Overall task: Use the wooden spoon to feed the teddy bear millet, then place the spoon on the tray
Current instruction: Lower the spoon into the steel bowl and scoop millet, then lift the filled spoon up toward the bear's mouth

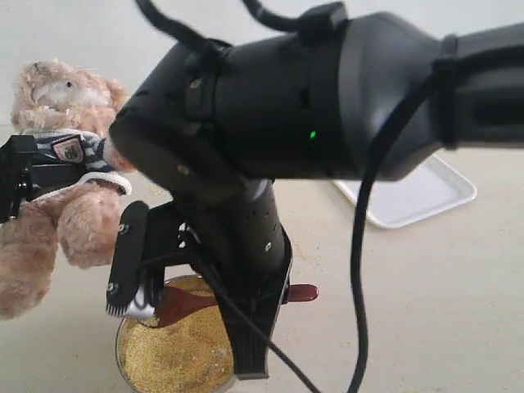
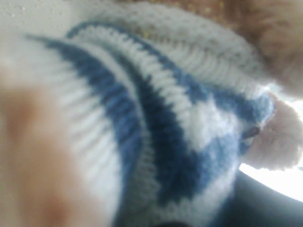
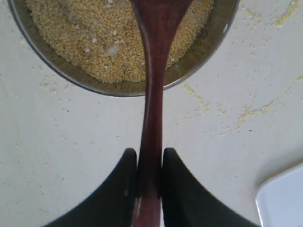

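Right pincer [image 3: 149, 158] clamps wooden spoon [image 3: 154, 85] (over millet [image 3: 90, 42]).

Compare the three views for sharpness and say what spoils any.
Left wrist view: teddy bear too close, its stripes blurred. Right wrist view: wooden spoon and millet sharp. Exterior view: the right arm looms dark, hiding much.

soft even daylight, blurred close-ups

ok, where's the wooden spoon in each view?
Exterior: low centre, wooden spoon over the millet, partly hidden.
Left wrist: not in it, only the bear in its striped shirt.
Right wrist: middle, handle pinched in the right claw, tip over the millet.
Shared landmark: millet, in the exterior and right wrist views.
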`<state>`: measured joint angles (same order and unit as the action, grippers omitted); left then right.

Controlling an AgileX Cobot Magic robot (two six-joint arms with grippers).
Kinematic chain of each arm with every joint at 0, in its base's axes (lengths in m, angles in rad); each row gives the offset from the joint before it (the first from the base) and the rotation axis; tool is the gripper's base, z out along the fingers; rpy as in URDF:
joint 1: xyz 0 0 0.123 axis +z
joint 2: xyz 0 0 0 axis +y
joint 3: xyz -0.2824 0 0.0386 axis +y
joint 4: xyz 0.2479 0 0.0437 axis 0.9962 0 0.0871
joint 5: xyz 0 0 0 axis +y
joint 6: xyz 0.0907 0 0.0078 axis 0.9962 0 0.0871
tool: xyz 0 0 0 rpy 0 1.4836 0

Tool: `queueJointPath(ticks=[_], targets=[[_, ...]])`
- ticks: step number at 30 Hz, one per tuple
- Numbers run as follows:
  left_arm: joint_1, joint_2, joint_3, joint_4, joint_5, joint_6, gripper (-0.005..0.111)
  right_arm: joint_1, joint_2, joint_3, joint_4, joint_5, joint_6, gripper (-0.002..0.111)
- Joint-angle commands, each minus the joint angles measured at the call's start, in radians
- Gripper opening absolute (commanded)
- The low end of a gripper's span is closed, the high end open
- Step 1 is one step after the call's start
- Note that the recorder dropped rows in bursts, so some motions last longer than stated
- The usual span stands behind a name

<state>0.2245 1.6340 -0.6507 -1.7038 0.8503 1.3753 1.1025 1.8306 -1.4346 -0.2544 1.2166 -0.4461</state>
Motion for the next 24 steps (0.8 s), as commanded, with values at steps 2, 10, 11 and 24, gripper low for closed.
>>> queueJointPath(ticks=[2,10,11,24], targets=[[0.003,-0.005,-0.011,0.063,0.039,-0.04,0.005,-0.07,-0.074,-0.007,0.083,0.004,-0.016,0.0],[0.003,-0.005,-0.011,0.295,0.036,-0.182,0.005,-0.096,-0.202,-0.007,0.169,0.004,-0.06,0.0],[0.003,-0.005,-0.011,0.344,0.049,-0.215,0.005,-0.096,-0.211,-0.007,0.176,0.004,-0.065,0.0],[0.003,-0.016,-0.011,0.567,0.198,-0.351,0.005,-0.096,-0.244,0.157,0.167,0.004,-0.093,0.0]])
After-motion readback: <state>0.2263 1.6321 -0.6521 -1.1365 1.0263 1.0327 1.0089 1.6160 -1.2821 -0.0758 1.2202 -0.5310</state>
